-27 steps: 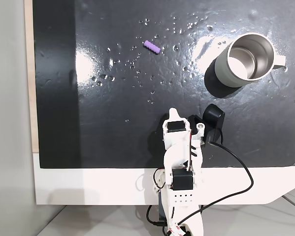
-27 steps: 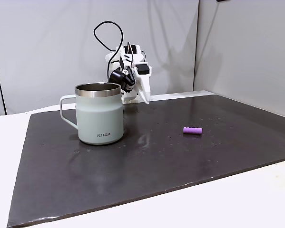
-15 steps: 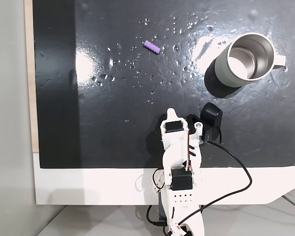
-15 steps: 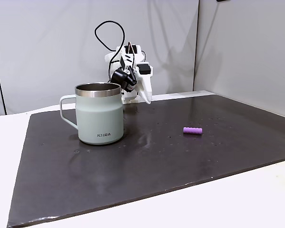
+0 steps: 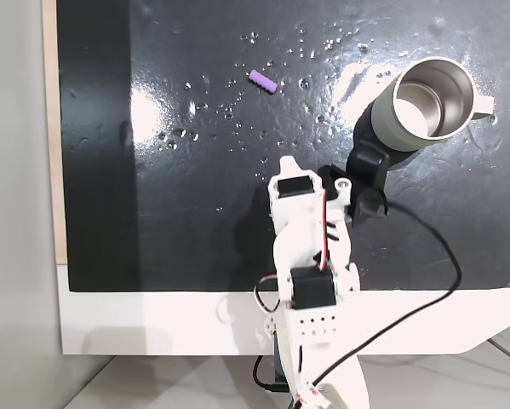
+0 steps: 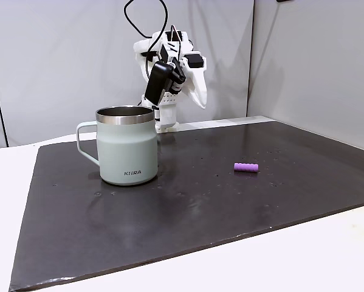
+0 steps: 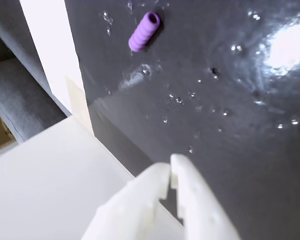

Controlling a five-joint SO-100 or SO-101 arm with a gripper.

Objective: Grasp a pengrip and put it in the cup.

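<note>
Seen from above in a fixed view, a glossy black mat [image 5: 195, 170] dotted with droplets lies on a white table [image 5: 152, 319]; one pengrip [image 5: 262, 81] sits near the mat's far edge, well apart from one cup [image 5: 425, 102] at the far right corner, handle pointing right. The white arm [image 5: 310, 256] rises from the near edge, a black cable [image 5: 425, 298] trailing right.

A low fixed view, facing the arm, shows grey wall panels [image 6: 60, 55] behind, the cup [image 6: 127, 146] standing upright on the left, lettering on its body, and the pengrip [image 6: 246, 167] lying on its side to the right; the gripper [image 6: 201, 100] hangs high above the mat's far edge.

In the wrist view, the gripper [image 7: 170, 175] has its white fingers [image 7: 190, 200] apparently closed together, holding nothing, with the ribbed pengrip [image 7: 143, 31] beyond them near the mat's edge, its hollow end visible.
</note>
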